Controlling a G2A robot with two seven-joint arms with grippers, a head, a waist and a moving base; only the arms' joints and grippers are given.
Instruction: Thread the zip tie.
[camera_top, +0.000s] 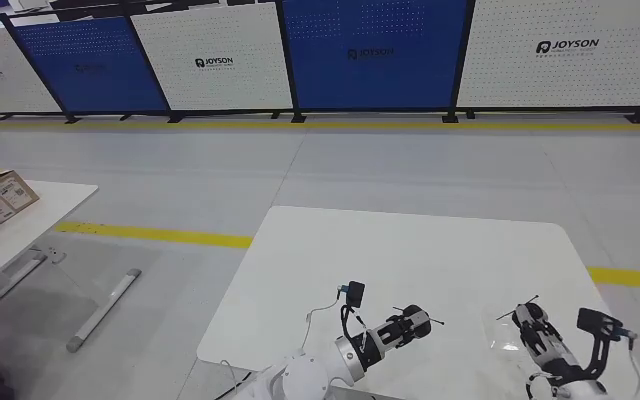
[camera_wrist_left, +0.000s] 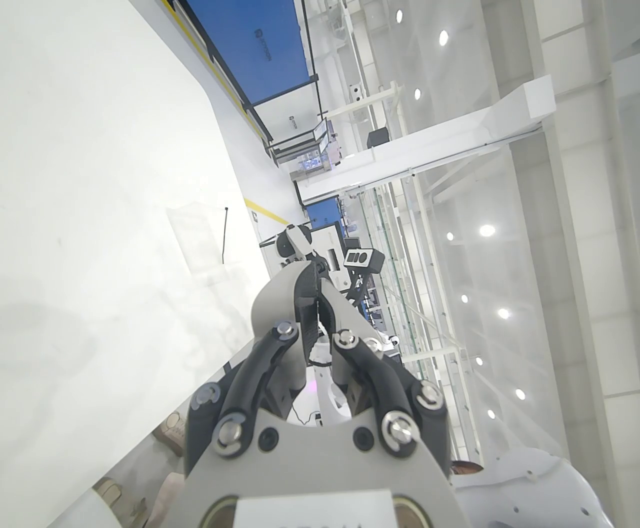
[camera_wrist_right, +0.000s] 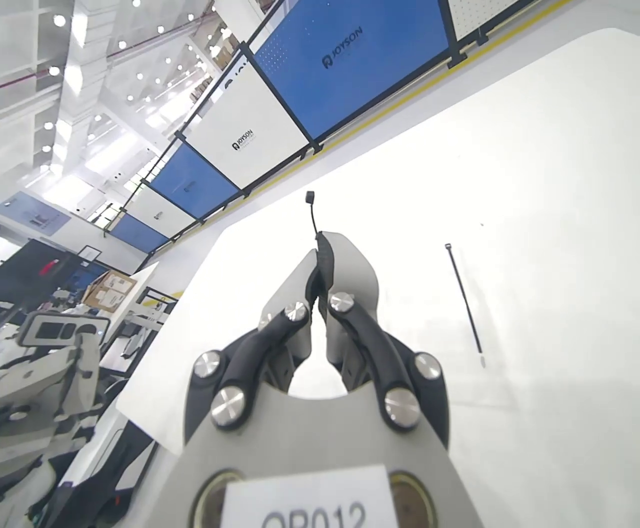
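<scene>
- My left gripper is raised well above the near edge of the white table, towards the left side. Its fingers are pressed together.
- In the top view a thin dark line sticks out on either side of those fingers. I cannot tell whether it is something pinched between them.
- To its right, between my two grippers, a clear plastic bag lies flat on the table.
- A loose zip tie, thin and black, rests straight along one edge of that bag. It lies apart from my left gripper.
- Further right is my right gripper, also near the table's front edge and well apart from the left one.
- Its fingers are clamped on the held zip tie. A short length of black strap stands out past the fingertips and ends in the small square head. How the rest of the strap runs is hidden behind the fingers.
- In my right wrist view a lying zip tie stretches flat on the table beside that gripper without touching it, with a pale bit at one end. I cannot tell whether it is the same one that rests on the bag.
- Behind the table, blue and white pegboard panels stand in a row along a yellow floor line.
</scene>
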